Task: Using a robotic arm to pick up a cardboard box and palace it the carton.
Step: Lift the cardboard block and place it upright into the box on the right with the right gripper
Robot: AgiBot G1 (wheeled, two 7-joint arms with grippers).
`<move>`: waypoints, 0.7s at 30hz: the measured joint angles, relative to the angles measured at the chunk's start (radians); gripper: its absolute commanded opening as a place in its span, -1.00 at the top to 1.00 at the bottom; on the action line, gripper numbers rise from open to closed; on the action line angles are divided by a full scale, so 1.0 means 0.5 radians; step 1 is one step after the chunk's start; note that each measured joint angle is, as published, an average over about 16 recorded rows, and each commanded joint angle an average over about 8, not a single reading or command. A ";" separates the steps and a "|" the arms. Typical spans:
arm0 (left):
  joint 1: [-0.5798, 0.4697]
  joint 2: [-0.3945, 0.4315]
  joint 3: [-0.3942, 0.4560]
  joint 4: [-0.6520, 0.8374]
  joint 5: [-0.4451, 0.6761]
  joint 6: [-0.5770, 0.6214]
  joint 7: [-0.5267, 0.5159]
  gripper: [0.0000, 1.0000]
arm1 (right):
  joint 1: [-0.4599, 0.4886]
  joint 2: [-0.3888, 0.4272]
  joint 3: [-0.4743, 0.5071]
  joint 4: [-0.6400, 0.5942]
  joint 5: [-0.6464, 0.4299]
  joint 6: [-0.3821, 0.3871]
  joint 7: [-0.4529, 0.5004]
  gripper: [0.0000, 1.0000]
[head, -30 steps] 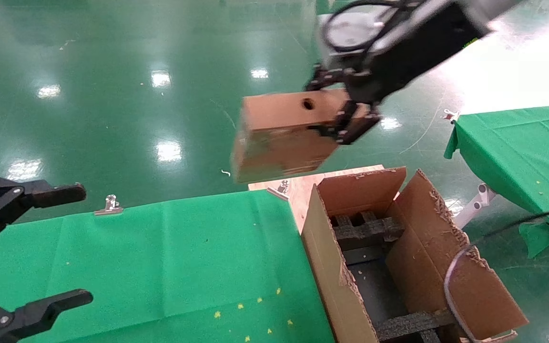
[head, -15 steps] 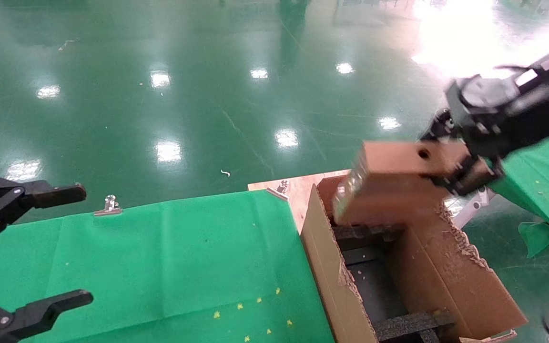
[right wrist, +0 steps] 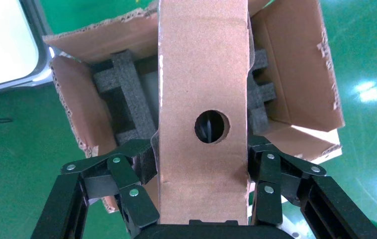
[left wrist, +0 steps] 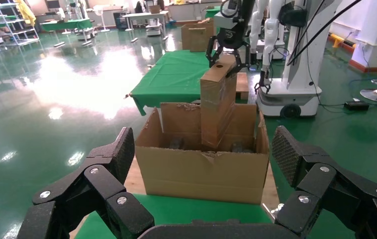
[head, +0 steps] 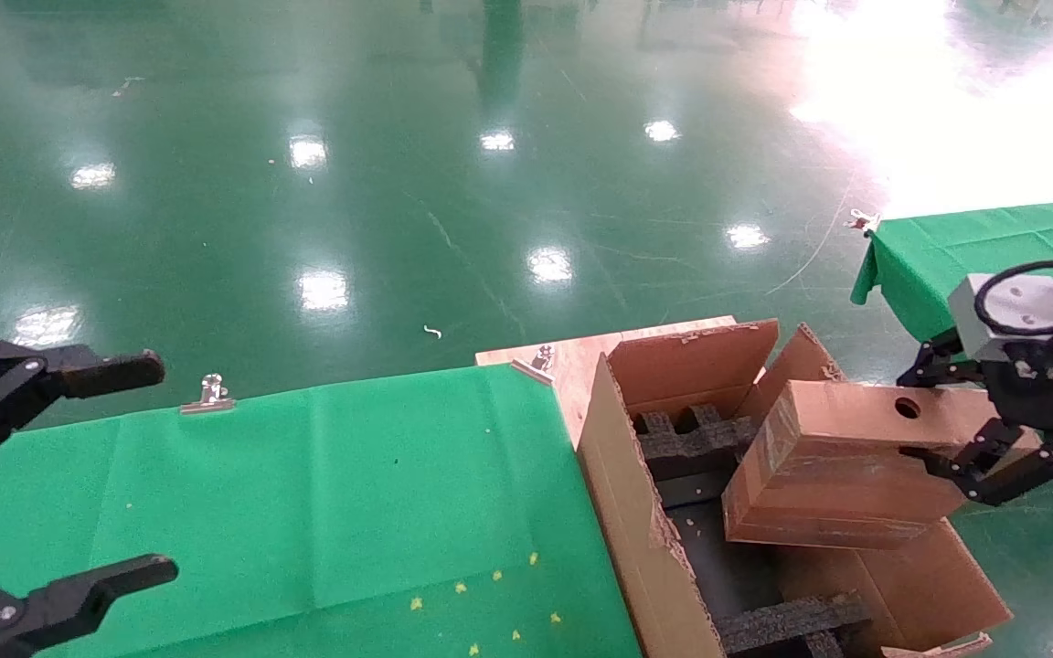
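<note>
Cardboard box now lower, between right jaws, over carton

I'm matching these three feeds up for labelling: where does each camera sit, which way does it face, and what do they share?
Head view: on the robot's head, looking forward and down at the green-clothed table and carton; left gripper and right gripper show.
Left wrist view: on the parked left arm, facing across the table to the carton; its open fingers frame it.
Right wrist view: above the carton, looking down along the cardboard box; its fingers clamp it.
Shared: all see the box over the carton.
</note>
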 measured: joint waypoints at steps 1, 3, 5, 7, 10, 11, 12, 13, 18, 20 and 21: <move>0.000 0.000 0.000 0.000 0.000 0.000 0.000 -1.00 | 0.004 0.004 -0.019 0.002 0.005 0.001 -0.004 1.00; 0.000 0.000 0.000 0.000 0.000 0.000 0.000 -1.00 | 0.011 0.009 -0.044 0.005 0.014 0.004 -0.010 1.00; 0.000 0.000 0.000 0.000 0.000 0.000 0.000 -1.00 | 0.013 0.011 -0.063 0.009 0.022 0.010 -0.014 1.00; 0.000 0.000 0.000 0.000 0.000 0.000 0.000 -1.00 | 0.010 0.011 -0.077 0.014 0.027 0.018 -0.012 1.00; 0.000 0.000 0.000 0.001 -0.001 0.000 0.000 -1.00 | -0.005 0.015 -0.090 0.025 0.043 0.050 0.025 1.00; 0.000 0.000 0.000 0.001 -0.001 0.000 0.000 -1.00 | -0.014 0.015 -0.091 0.031 0.050 0.067 0.048 1.00; 0.000 0.000 0.000 0.001 -0.001 0.000 0.000 -1.00 | -0.023 0.017 -0.091 0.040 0.057 0.087 0.076 1.00; 0.000 0.000 0.000 0.001 -0.001 0.000 0.000 -1.00 | -0.032 0.021 -0.091 0.052 0.063 0.111 0.110 1.00; 0.000 0.000 0.000 0.001 -0.001 0.000 0.000 -1.00 | -0.072 0.062 -0.114 0.159 0.075 0.269 0.366 1.00; 0.000 0.000 0.000 0.001 -0.001 0.000 0.000 -1.00 | -0.080 0.090 -0.130 0.224 0.073 0.341 0.510 1.00; 0.000 0.000 0.000 0.001 -0.001 0.000 0.000 -1.00 | -0.081 0.106 -0.139 0.260 0.069 0.378 0.591 1.00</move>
